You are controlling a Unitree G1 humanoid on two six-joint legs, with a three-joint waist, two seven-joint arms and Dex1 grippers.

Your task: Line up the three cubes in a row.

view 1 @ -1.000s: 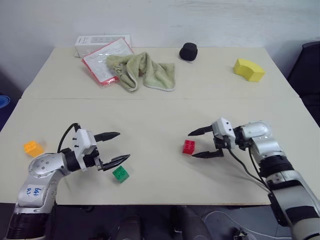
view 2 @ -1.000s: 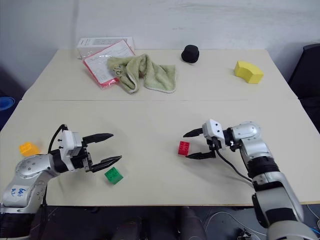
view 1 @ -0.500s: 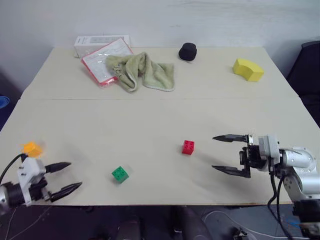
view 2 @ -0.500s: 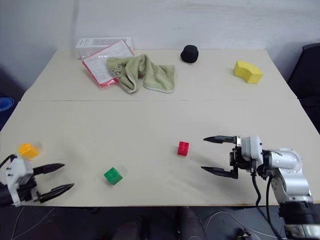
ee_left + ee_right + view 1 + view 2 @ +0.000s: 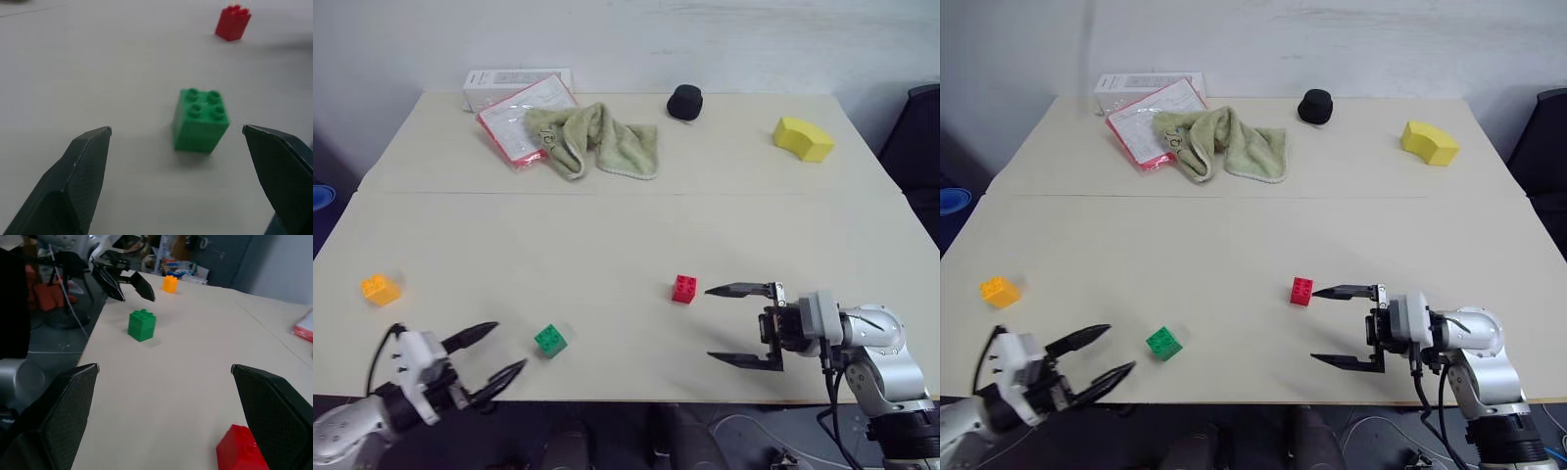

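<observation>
the three cubes are seen scattered near the table's (image 5: 607, 225) front edge and well apart: the orange-yellow cube (image 5: 380, 289) near the left edge, the green cube (image 5: 549, 340) close to the front edge, the red cube (image 5: 684, 288) near the middle. the left gripper (image 5: 494, 354), spread wide and empty, is held at the front edge beside the green cube, while the right gripper (image 5: 736, 325), also spread and empty, is held just right of the red cube. along the far edge a towel (image 5: 597, 139), papers (image 5: 514, 117), a black object (image 5: 684, 101) and a yellow wedge block (image 5: 803, 137) are laid.

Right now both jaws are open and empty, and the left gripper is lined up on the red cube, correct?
Not quite: the left gripper faces the green cube, as the left wrist view shows; the red cube sits farther off. Both jaws are open and empty.
</observation>
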